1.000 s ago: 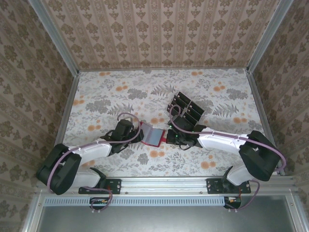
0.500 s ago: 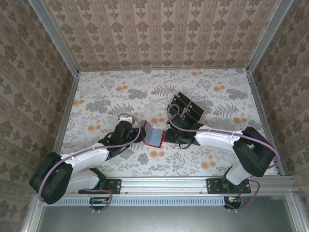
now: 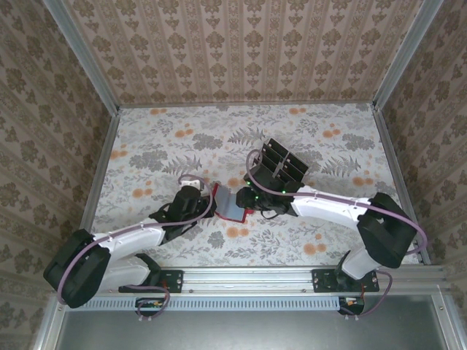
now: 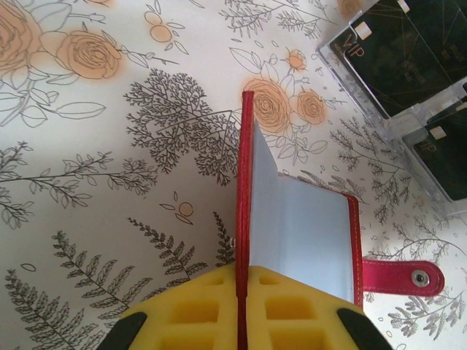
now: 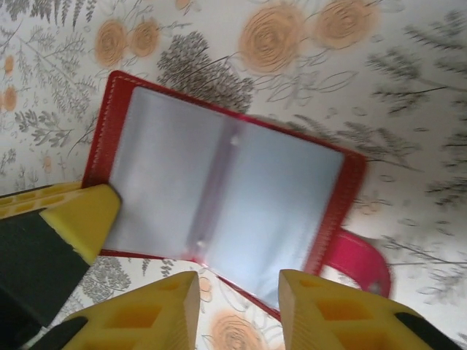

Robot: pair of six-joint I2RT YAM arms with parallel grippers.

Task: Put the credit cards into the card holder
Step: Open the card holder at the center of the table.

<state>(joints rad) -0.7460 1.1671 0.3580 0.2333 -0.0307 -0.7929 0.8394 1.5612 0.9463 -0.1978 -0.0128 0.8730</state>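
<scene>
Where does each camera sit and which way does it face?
Top external: above and behind the left arm and right arm, looking down at the table.
Left wrist: low over the table, facing the card holder, whose cover the left gripper clamps.
Right wrist: above, looking down at the open card holder; right gripper open.
Shared by all: the card holder.

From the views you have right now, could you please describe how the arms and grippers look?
The left arm and right arm have white shells, black joints and a looping mauve cable. The left gripper and right gripper carry yellow pads with square recesses on black backing.
</scene>
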